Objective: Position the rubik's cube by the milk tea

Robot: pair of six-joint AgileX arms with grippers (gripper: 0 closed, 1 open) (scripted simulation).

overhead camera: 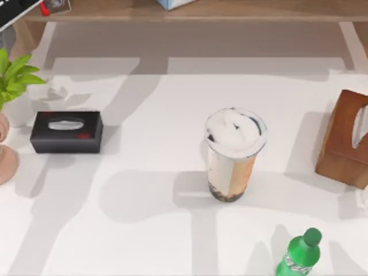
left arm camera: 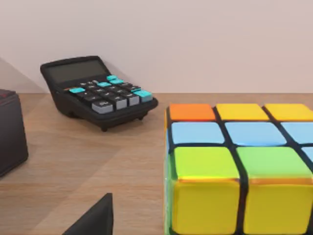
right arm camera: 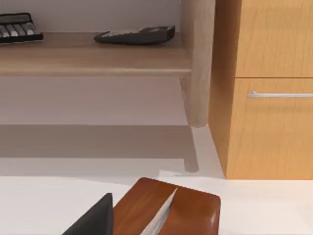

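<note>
The rubik's cube [left arm camera: 239,176] stands on a wooden shelf [left arm camera: 98,161], close in front of my left gripper [left arm camera: 93,220], of which a dark part shows beside the cube. The cube has orange, yellow, light blue and green squares on top and yellow ones on the near side. The milk tea [overhead camera: 234,152], a tall clear cup with a white foamy top and dark pearls at its base, stands upright at the middle of the white table [overhead camera: 144,230]. A dark part of my right gripper [right arm camera: 93,218] shows near a brown wooden tissue box [right arm camera: 171,210].
A black calculator [left arm camera: 95,90] sits on the shelf behind the cube. On the table are a black tissue box [overhead camera: 66,132] at the left, the wooden tissue box [overhead camera: 345,141] at the right, a green bottle [overhead camera: 299,256] at the front right and a plant [overhead camera: 14,77] at the left edge.
</note>
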